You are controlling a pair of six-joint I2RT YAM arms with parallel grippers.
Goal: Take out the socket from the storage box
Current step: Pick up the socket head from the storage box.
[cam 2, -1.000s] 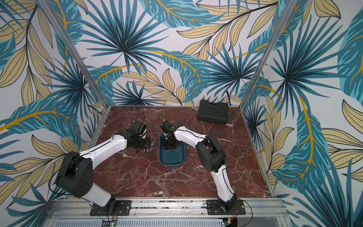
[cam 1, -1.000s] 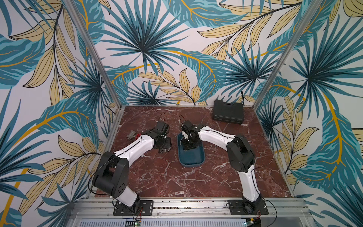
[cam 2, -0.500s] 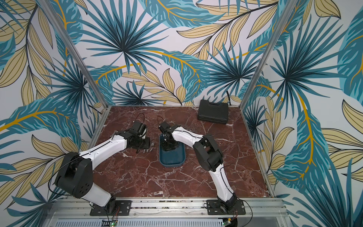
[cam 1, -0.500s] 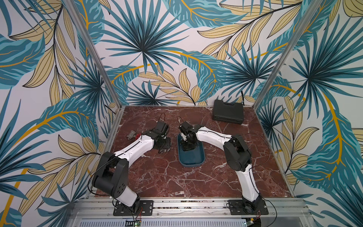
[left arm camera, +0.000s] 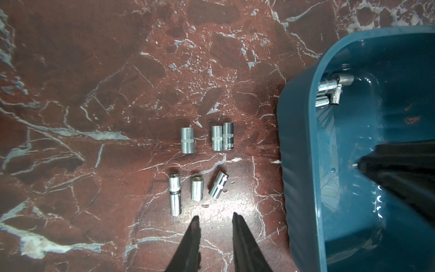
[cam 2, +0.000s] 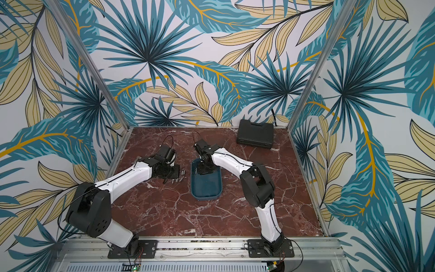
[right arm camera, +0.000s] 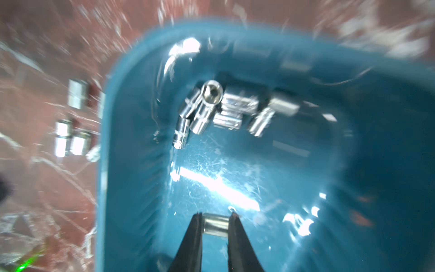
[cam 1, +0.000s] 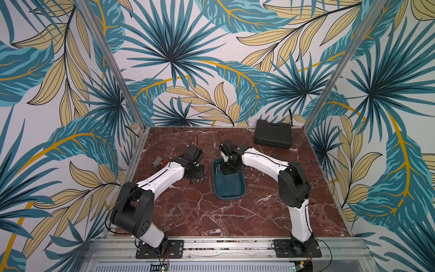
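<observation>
Inside the storage box [right arm camera: 103, 164], right tool [right arm camera: 216, 213] grips one socket [right arm camera: 216, 226]; loose sockets [right arm camera: 207, 110] crowd a corner (blurred). Left tool [left arm camera: 215, 217], narrowly parted, empty, hovers by spare sockets [left arm camera: 187, 140] on the worktop [left arm camera: 94, 94].

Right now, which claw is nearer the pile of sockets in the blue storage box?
Right. The right claw sits inside the storage box, gripping one socket short of the pile; the left claw hangs outside it, over the table.

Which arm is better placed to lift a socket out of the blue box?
Right. The right gripper is inside the storage box, jaws closed on a socket; the left gripper hangs empty over the table.
</observation>
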